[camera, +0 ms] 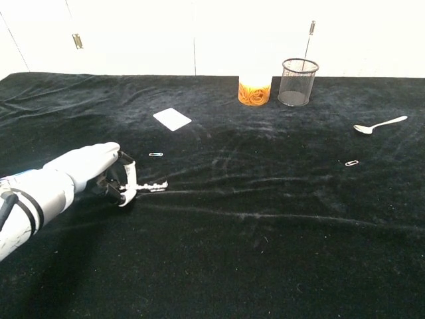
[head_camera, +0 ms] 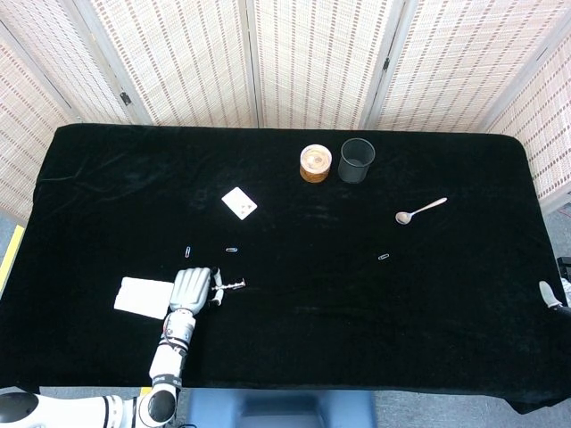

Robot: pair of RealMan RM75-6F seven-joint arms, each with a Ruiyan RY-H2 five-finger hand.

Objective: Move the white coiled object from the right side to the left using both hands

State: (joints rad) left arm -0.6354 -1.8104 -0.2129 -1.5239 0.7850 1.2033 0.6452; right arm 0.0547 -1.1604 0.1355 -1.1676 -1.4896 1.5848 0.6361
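The white coiled object is a short, thin spiral lying just above the black cloth at the front left. My left hand pinches its left end, and the coil sticks out to the right of the fingers. In the chest view the same left hand reaches in from the left edge with the coiled object level at its fingertips. Only a grey sliver of my right hand shows at the right edge of the head view, far from the coil; one of its fingers shows.
A white pad lies just left of my left hand. Paper clips sit behind it, another clip at the right. A white card, an orange jar, a black mesh cup and a spoon lie further back.
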